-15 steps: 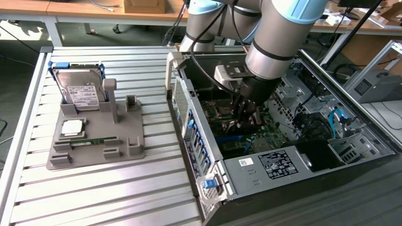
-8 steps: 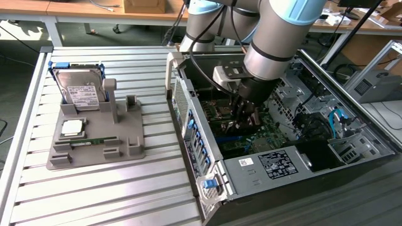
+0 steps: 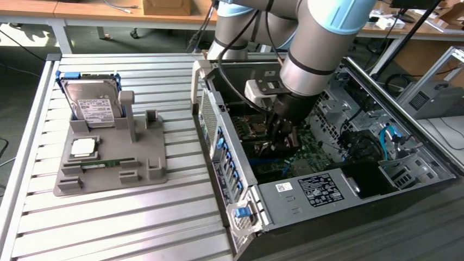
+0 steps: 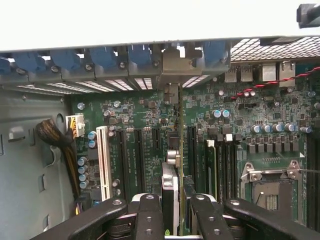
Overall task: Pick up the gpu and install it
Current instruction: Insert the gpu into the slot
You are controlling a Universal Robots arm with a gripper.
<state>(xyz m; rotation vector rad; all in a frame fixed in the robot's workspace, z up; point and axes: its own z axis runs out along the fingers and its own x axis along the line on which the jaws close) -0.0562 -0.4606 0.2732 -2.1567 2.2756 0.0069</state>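
Tool (image 4: 172, 212) fingers (image 4: 149, 217) stand partly closed on the gpu (image 4: 170, 192), which sits edge-on between them, upright and thin, directly over the motherboard (image 4: 145, 115) inside the open computer case (image 3: 305, 190). The card lines up with the row of long dark expansion slots (image 4: 140, 157), with a white slot (image 4: 104, 160) a few slots off to one side; whether the card's lower edge already touches a slot cannot be told. Its far end reaches toward the case's rear wall, where a line of blue slot clips (image 4: 102, 57) and vented metal covers runs across. A braided cable bundle (image 4: 57, 142) hangs beside the board near the grey case wall, and the empty processor socket (image 4: 267, 187) lies on the other side of the card, past the memory slots.

On the exterior view's left, on the slatted worktop (image 3: 108, 228), a grey parts holder (image 3: 112, 157) stands beside the case. It carries a silver hard drive (image 3: 94, 106) upright at its far end, a square chip (image 3: 83, 147) and a slim green memory stick (image 3: 105, 162) nearer the worktop's front edge.

The arm (image 3: 319, 49) descends steeply from above into the case, its wrist pointing down at the board, the tool low between the case walls.
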